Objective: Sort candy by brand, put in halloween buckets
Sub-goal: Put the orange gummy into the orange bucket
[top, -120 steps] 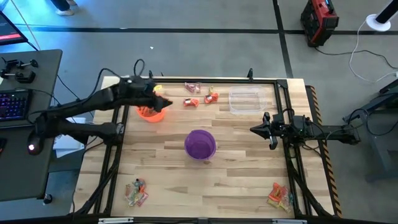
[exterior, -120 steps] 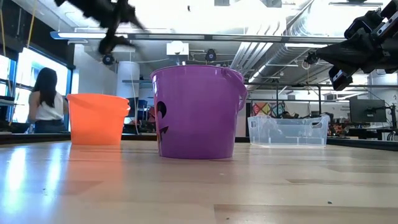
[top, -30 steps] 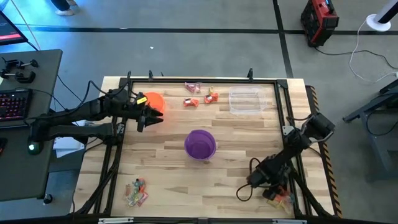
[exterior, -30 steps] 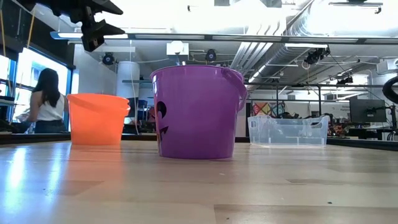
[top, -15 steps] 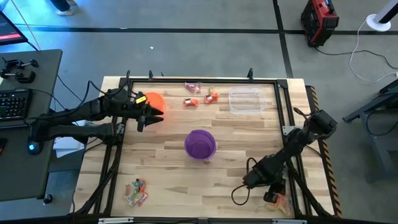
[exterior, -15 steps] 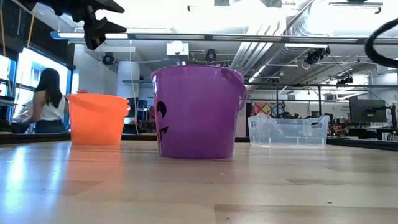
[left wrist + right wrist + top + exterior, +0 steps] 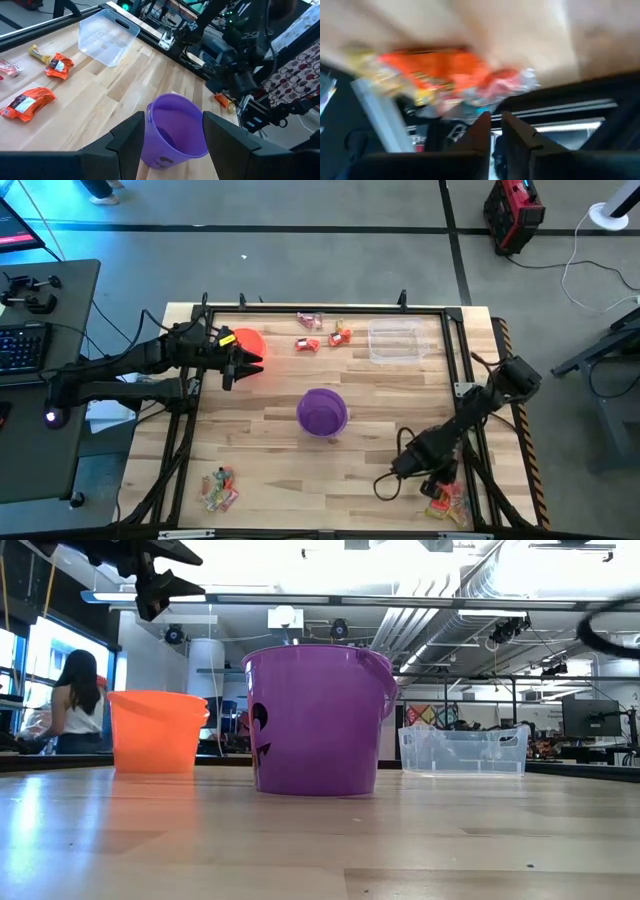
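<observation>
The purple bucket [image 7: 322, 412] [image 7: 318, 720] stands upright mid-table. The orange bucket [image 7: 248, 342] [image 7: 155, 730] stands near the far left corner. My left gripper [image 7: 250, 367] [image 7: 172, 150] hovers open beside the orange bucket, high above the table [image 7: 165, 585], facing the purple bucket [image 7: 175, 130]. Candy lies in three groups: at the far edge [image 7: 320, 332] [image 7: 30, 100], at the near left corner [image 7: 218, 488] and at the near right corner [image 7: 447, 502]. My right gripper [image 7: 428, 483] [image 7: 496, 131] is low beside the near right pile [image 7: 440, 75], fingers close together, nothing between them.
A clear rectangular tub [image 7: 392, 342] [image 7: 462, 750] sits at the far right of the table. A black frame rail [image 7: 470, 430] runs along the table's right side, close to my right arm. A person [image 7: 70, 705] stands in the room behind the table.
My right gripper has moved a long way and come down low over the near right corner; less of the candy pile there now shows beside it. My left arm has shifted a little.
</observation>
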Controlling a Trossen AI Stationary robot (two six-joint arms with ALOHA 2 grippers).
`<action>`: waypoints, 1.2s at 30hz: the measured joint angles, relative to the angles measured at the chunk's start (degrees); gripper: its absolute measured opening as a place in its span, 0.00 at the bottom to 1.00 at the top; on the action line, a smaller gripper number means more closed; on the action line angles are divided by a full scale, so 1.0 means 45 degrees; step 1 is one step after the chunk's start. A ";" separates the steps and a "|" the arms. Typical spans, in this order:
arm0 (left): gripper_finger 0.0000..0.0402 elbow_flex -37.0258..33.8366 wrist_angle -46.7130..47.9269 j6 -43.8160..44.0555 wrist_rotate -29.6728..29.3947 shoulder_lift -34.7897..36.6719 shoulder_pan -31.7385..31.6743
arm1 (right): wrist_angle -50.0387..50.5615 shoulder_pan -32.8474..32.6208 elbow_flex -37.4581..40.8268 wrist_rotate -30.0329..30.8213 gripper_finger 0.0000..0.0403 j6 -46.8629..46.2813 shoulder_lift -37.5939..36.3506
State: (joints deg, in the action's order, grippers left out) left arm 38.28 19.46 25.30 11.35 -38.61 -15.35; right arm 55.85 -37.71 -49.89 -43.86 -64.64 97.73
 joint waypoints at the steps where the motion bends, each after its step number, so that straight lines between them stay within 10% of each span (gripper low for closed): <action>1: 0.47 0.0000 0.0002 0.0021 0.0000 0.0000 0.0000 | -0.0090 0.0000 0.0255 -0.0018 0.14 -0.0144 0.0000; 11: 0.47 0.0000 0.0000 0.0355 0.0010 0.0000 0.0000 | -0.3277 0.0195 0.2408 -0.0754 0.45 -0.1424 0.0000; 21: 0.47 0.0000 0.0000 0.0345 0.0005 0.0000 0.0000 | -0.4247 0.0112 0.3476 -0.1064 0.47 -0.1706 -0.0019; 31: 0.47 0.0000 0.0000 0.0335 0.0005 0.0000 0.0000 | -0.4105 0.0206 0.3397 -0.0949 0.06 -0.1627 -0.0004; 36: 0.47 0.0005 -0.0417 0.0360 0.0005 0.0042 0.0000 | -0.3187 0.0636 0.2203 -0.0361 0.05 -0.0417 0.0019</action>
State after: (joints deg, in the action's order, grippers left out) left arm 38.30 17.59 26.92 11.38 -38.42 -15.35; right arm 41.51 -34.85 -39.97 -45.49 -66.52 97.82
